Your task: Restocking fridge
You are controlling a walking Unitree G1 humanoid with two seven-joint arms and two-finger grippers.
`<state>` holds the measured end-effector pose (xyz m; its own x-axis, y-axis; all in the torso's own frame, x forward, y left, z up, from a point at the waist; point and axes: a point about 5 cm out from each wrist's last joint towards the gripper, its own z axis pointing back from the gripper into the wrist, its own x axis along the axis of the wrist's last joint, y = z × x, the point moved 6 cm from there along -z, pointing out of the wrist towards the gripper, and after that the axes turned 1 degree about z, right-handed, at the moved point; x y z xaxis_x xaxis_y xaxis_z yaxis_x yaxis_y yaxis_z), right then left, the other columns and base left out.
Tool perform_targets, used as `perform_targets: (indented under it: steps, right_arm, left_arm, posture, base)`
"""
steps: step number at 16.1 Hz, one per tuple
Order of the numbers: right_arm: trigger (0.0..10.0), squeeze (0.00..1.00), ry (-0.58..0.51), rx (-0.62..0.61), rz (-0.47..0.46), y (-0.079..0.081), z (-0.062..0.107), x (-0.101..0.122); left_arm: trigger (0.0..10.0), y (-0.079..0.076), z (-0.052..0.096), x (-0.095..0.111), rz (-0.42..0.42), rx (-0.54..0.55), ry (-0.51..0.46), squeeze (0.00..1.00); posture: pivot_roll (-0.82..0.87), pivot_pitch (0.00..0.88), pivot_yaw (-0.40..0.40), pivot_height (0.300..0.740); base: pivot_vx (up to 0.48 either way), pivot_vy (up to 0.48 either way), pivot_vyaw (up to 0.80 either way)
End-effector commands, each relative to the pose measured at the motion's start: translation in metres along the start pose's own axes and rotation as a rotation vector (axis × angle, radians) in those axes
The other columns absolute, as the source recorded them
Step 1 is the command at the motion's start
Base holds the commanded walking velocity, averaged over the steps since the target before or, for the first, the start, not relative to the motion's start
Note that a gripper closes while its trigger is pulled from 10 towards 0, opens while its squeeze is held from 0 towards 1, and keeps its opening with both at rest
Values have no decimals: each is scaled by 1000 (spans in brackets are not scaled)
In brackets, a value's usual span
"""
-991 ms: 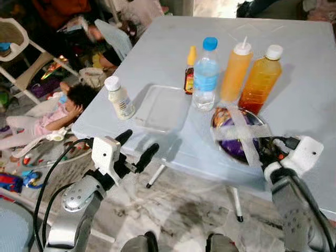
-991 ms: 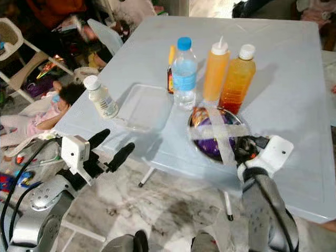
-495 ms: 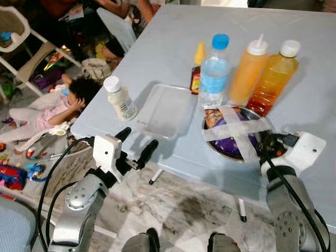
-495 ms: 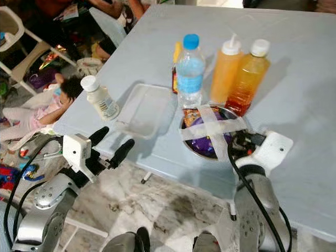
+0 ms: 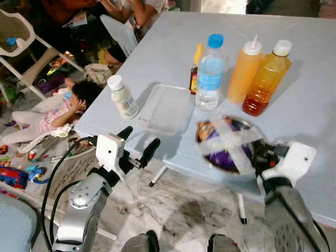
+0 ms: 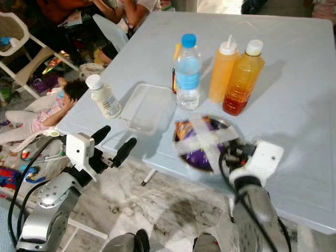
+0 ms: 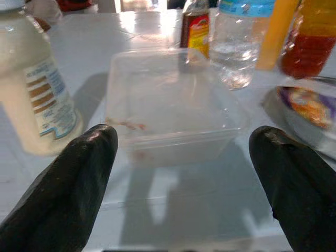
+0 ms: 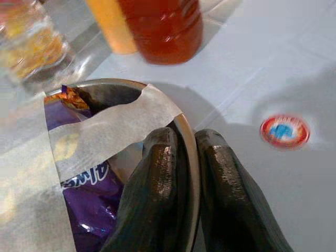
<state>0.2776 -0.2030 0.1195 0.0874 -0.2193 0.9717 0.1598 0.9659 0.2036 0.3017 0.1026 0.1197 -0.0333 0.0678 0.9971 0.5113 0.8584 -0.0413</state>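
Observation:
A steel bowl (image 5: 206, 157) holding a purple snack packet under crossed white tape sits near the front edge of the pale blue table (image 5: 310, 105). My right gripper (image 8: 185, 144) is shut on the bowl's rim (image 8: 191, 173), one finger inside and one outside. Behind the bowl stand a water bottle (image 5: 210, 73), an orange squeeze bottle (image 5: 244, 71), an amber bottle (image 5: 266, 79) and a small sauce bottle (image 5: 195, 71). A clear plastic container (image 5: 167, 109) and a white bottle (image 5: 123, 97) lie further left. My left gripper (image 5: 139, 137) hangs open at the table's edge, facing the container (image 7: 168, 105).
A child (image 5: 58, 113) lies on the floor left of the table among toys. A white chair (image 5: 26, 58) stands at the far left, and people sit behind it. A table leg (image 5: 157, 176) slants down between my arms. A round sticker (image 8: 284, 131) lies on the table.
The bowl has slid away from the bottles toward the table's near edge, held by my right gripper. My left gripper stays open in about the same place. The camera has shifted a little.

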Motion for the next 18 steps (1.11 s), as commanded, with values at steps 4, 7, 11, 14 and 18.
perform_targets:
  steps: [4,7,11,14,18]
  right_arm:
    - [0,0,-122,99,89,23,4,26]
    - [0,0,-176,141,113,36,-5,38]
    - [10000,0,-222,137,153,33,-16,53]
    - [10000,0,-214,143,127,41,-17,50]
    - [10000,0,-210,155,146,47,-7,45]
  left_arm:
    - [10000,14,11,-22,-32,112,89,0]
    - [10000,25,-1,-19,-63,197,81,0]
    - [10000,47,0,-4,-91,335,48,0]
    - [10000,48,1,-6,-86,348,51,0]
    - [10000,42,1,-5,-66,343,48,0]
  posture:
    - [-131,116,167,740]
    - [-131,118,184,740]
    - [-98,130,172,740]
    - [-99,135,159,740]
    - [-99,137,147,740]
  base:
    - [0,0,0]
    - [0,0,0]
    - [0,0,200]
    - [0,0,800]
    - [0,0,800]
